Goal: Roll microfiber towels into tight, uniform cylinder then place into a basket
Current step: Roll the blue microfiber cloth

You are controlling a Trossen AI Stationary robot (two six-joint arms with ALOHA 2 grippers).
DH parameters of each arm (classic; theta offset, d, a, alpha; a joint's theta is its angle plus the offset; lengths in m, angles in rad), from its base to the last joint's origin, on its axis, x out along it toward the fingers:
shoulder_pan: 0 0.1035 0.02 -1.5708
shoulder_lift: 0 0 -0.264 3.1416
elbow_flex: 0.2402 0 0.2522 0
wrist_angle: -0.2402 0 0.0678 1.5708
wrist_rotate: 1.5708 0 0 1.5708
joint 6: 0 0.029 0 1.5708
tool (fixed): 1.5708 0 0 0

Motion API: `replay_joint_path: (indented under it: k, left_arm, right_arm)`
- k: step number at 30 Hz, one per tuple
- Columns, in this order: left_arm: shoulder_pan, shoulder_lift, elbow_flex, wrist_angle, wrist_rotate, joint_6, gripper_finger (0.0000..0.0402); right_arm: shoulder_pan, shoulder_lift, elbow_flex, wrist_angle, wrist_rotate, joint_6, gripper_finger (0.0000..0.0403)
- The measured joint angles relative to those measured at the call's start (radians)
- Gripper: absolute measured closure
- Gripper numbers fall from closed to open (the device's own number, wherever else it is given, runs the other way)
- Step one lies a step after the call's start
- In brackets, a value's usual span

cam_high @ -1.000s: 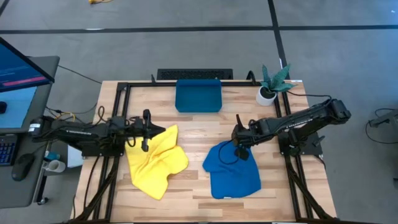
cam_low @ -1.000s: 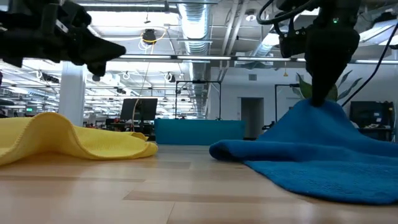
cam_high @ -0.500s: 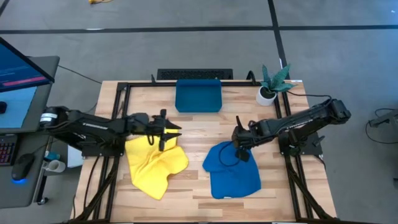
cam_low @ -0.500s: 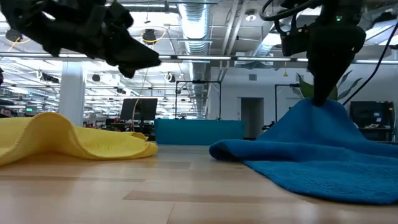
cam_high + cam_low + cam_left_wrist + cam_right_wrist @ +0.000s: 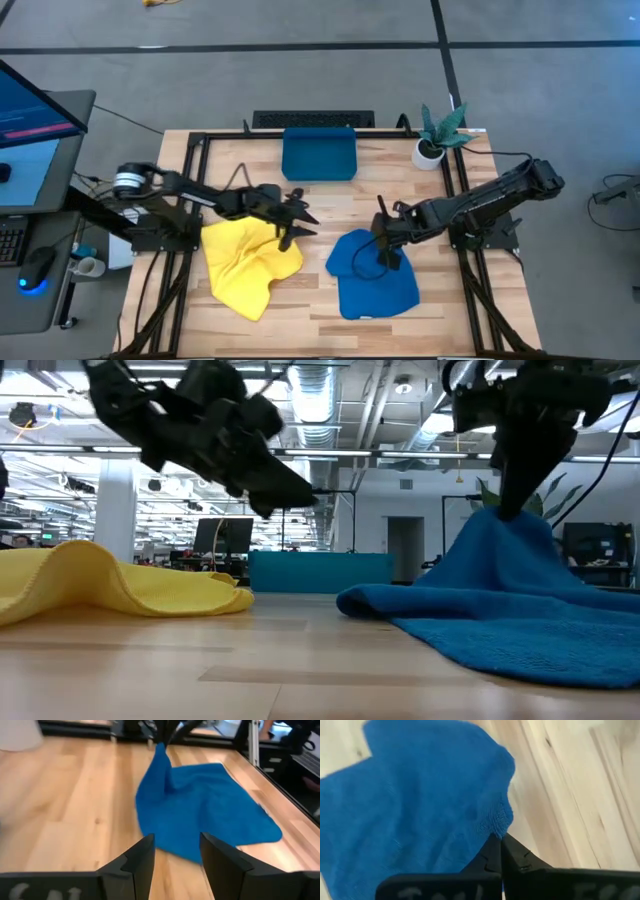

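The yellow towel [image 5: 250, 265] lies crumpled on the table's left half, also seen in the low view [image 5: 100, 585]. The blue towel [image 5: 375, 280] lies right of centre, one part drawn up into a peak [image 5: 500, 525]. My right gripper [image 5: 385, 250] is shut on that peak. My left gripper [image 5: 300, 218] hovers open above bare wood between the two towels, past the yellow towel's right edge, and touches nothing. Its fingers [image 5: 145, 865] face the blue towel [image 5: 200, 810]. The teal basket [image 5: 318, 155] stands at the far edge, in the middle. My right gripper pinches the blue towel's edge at a bunched corner [image 5: 497, 827] between its two shut fingers, which come from above and point down. The held part stands up as a peak [image 5: 160, 750] below the fingers. The remainder of the towel lies slack on the table.
A small white pot with a green plant [image 5: 435, 140] stands at the far right corner. A dark metal frame [image 5: 200, 140] runs along the table's sides. Bare wood shows between the towels and in front of the basket.
My left gripper has swept toward the table's right edge, from over the yellow towel's far part to past its right edge, toward the blue towel. My right gripper has shifted a little toward the near edge, keeping the blue towel's peak raised.
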Motion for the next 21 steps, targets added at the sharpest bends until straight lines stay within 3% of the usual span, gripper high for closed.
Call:
replay_joint_path:
  k: [8, 21]
  left_arm:
    - [0.000, 0.158, 0.153, -0.004, 0.154, 0.054, 0.0254]
    - [-0.017, 0.176, 0.203, -0.032, 0.162, 0.250, 0.0254]
  right_arm:
    - [0.027, 0.000, 0.000, 0.083, 0.005, -0.060, 0.0395]
    - [0.061, 0.000, 0.000, 0.238, 0.005, -0.187, 0.0396]
